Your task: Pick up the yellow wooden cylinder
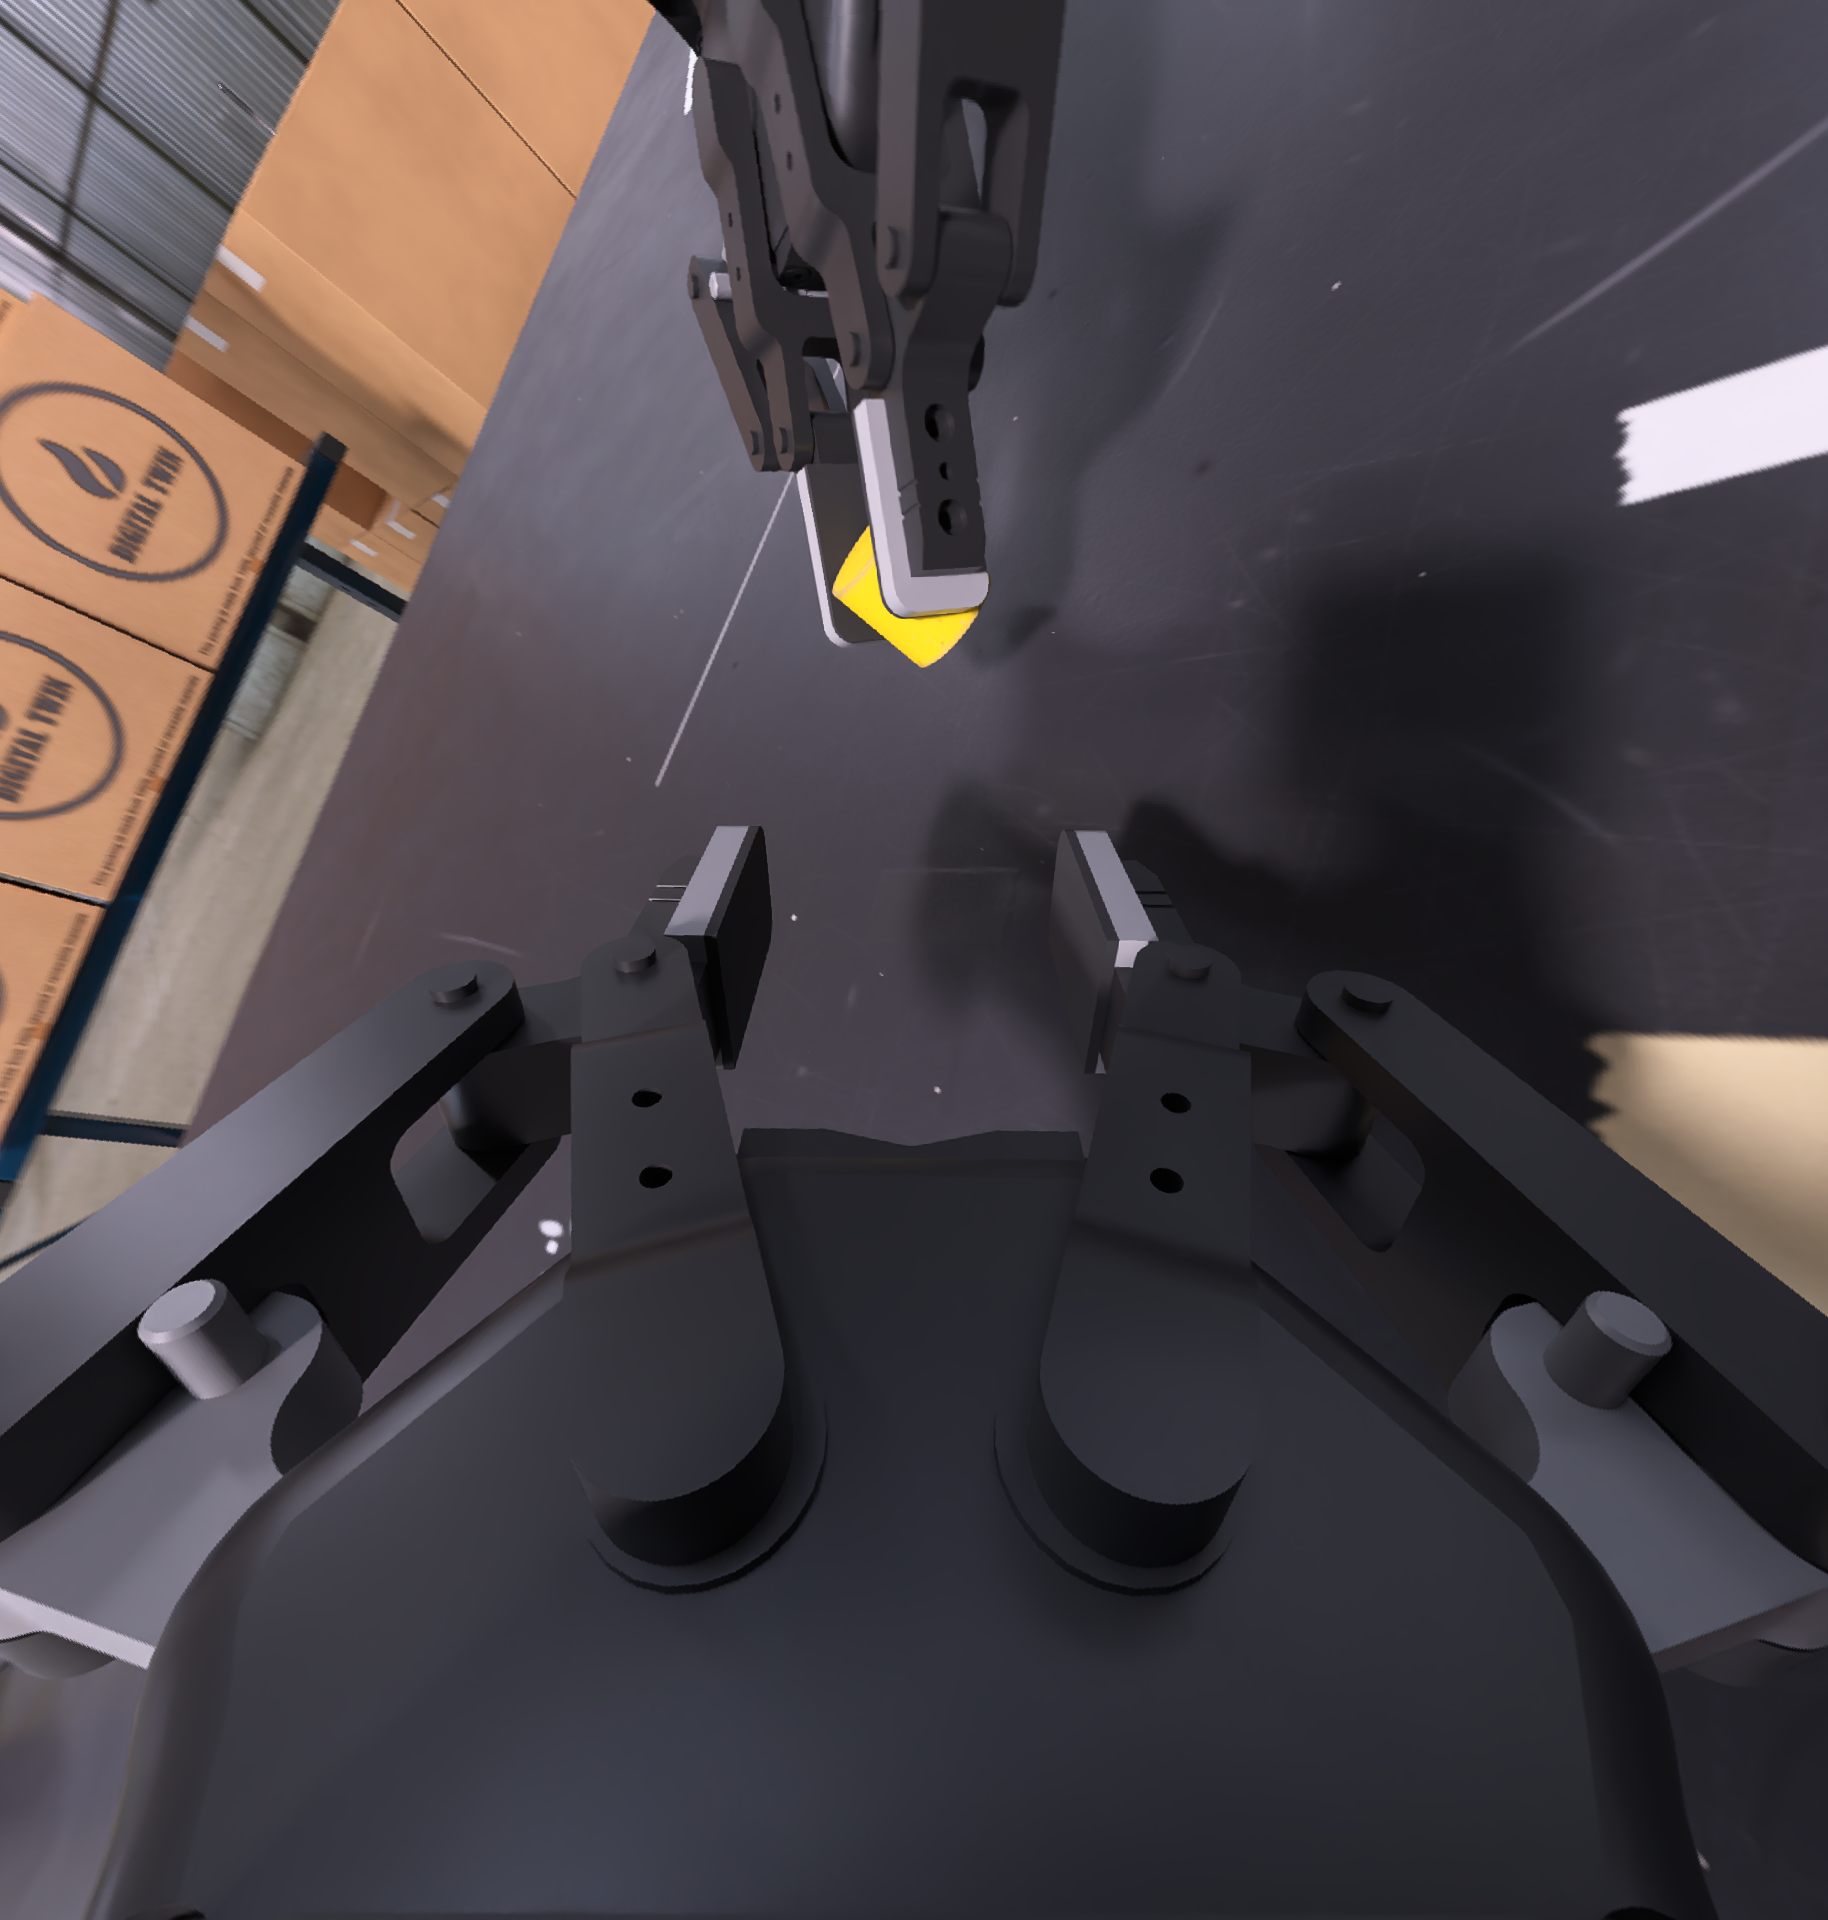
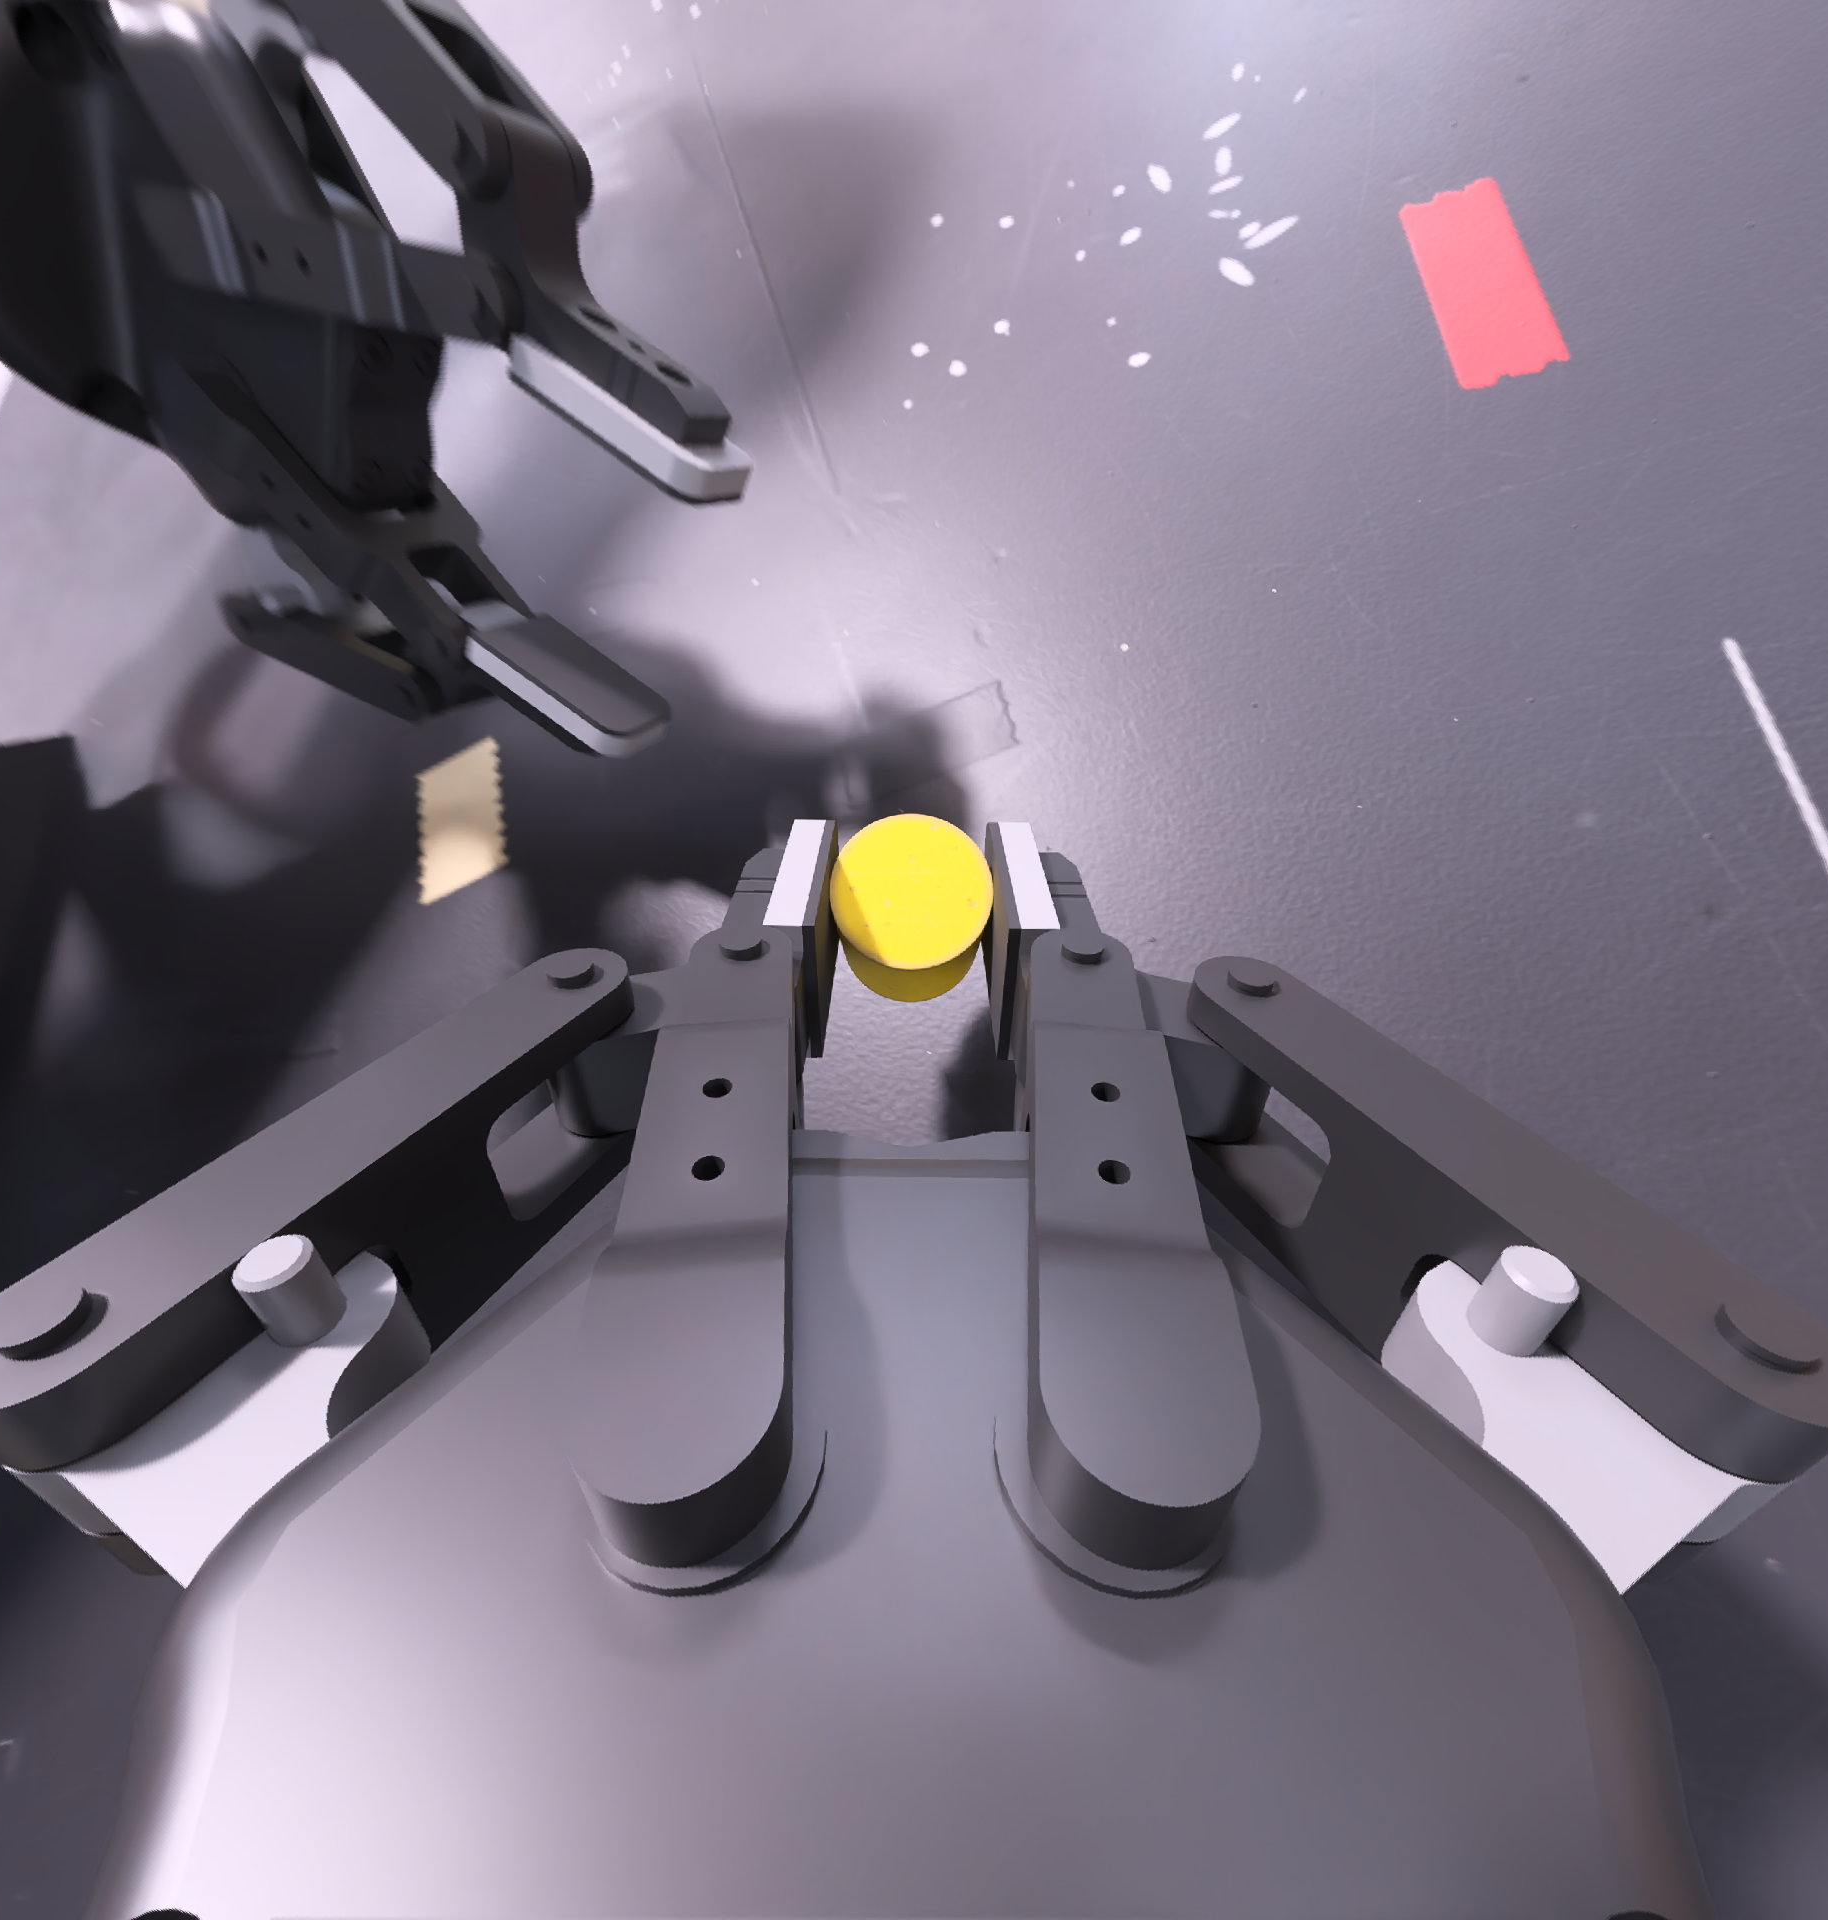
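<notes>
The yellow wooden cylinder (image 2: 910, 899) sits between the pads of my right gripper (image 2: 910, 883), which is shut on it, above the dark table. The left wrist view shows the same grip from the side: the right gripper (image 1: 894, 597) comes down from the top with the cylinder (image 1: 920, 634) sticking out below its pads. My left gripper (image 1: 915, 914) is open and empty, a short way in front of the cylinder. It also shows in the right wrist view (image 2: 681, 603) at the upper left, open.
The dark table (image 1: 1409, 727) carries a white tape strip (image 1: 1741, 436), a tan tape patch (image 1: 1741, 1081) and a red tape patch (image 2: 1481, 281). Stacked cardboard boxes (image 1: 79, 623) on a blue rack (image 1: 214, 727) stand beyond the table's left edge.
</notes>
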Robot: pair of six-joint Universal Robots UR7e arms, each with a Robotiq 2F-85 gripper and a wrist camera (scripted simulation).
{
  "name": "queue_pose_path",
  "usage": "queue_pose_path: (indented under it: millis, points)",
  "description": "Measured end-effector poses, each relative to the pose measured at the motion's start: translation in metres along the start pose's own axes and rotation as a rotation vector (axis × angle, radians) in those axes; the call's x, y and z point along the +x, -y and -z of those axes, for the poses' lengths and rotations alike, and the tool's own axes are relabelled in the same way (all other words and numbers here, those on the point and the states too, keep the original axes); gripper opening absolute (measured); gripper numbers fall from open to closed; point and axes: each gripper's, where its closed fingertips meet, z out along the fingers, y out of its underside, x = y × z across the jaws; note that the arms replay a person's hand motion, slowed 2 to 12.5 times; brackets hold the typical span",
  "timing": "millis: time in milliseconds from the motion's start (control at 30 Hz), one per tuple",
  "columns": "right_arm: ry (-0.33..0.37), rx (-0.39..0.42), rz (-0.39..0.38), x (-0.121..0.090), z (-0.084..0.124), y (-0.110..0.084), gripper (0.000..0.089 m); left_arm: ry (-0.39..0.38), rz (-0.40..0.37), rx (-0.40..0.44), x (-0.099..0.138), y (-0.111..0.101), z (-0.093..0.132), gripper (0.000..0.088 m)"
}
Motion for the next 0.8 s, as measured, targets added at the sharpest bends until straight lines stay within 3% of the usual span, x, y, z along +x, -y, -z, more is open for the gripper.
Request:
queue_pose_path:
  millis: [200, 500, 800]
  points:
    - [0.138, 0.063, -0.151, -0.017, 0.006, 0.011, 0.0250, 0.065, -0.099, 0.002, -0.005, 0.009, -0.014, 0.0449]
    - [0.418, 0.164, -0.424, -0.041, 0.020, 0.028, 0.0250, 0.125, -0.150, 0.084, -0.014, 0.035, -0.023, 0.0341]
    - [0.531, 0.227, -0.534, -0.040, 0.028, 0.034, 0.0250, 0.128, -0.199, 0.142, -0.017, 0.054, -0.030, 0.0220]
